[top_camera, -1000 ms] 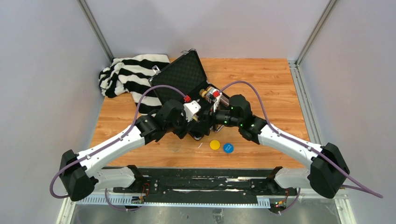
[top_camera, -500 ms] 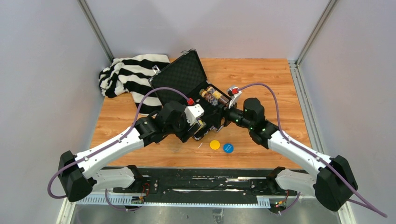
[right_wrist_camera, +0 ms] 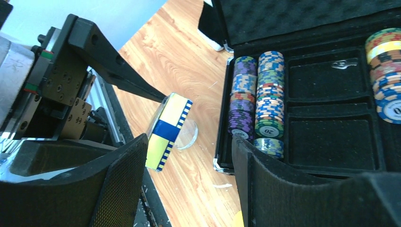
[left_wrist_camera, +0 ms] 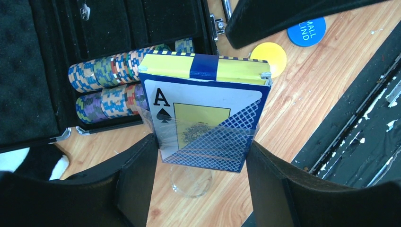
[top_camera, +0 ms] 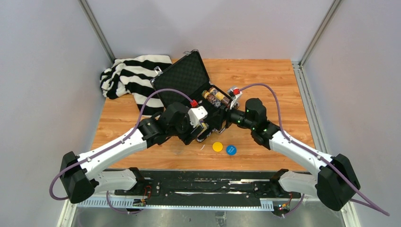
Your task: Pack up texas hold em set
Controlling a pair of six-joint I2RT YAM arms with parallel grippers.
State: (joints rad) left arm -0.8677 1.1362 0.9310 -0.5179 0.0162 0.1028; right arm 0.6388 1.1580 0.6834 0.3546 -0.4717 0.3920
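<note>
Card box (left_wrist_camera: pixel 205 118): yellow top with a blue band, black ace of spades, blue lattice front. Chip rows (left_wrist_camera: pixel 105 71): blue, purple, orange and green, edge-striped. Case (top_camera: pixel 182 75) black. Yellow disc (top_camera: pixel 217 146), blue disc (top_camera: pixel 231 150). Cloth (top_camera: pixel 130 75) black-and-white striped. Table (top_camera: pixel 269 80) orange-brown woodgrain.

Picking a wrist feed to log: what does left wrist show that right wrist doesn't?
Left wrist only: ace-of-spades face of the card box, the blue disc. Right wrist only: outer housing of the left end effector, a further chip stack at right. Both: card box clamped in that end effector, two chip rows in the case, clear disc.
</note>
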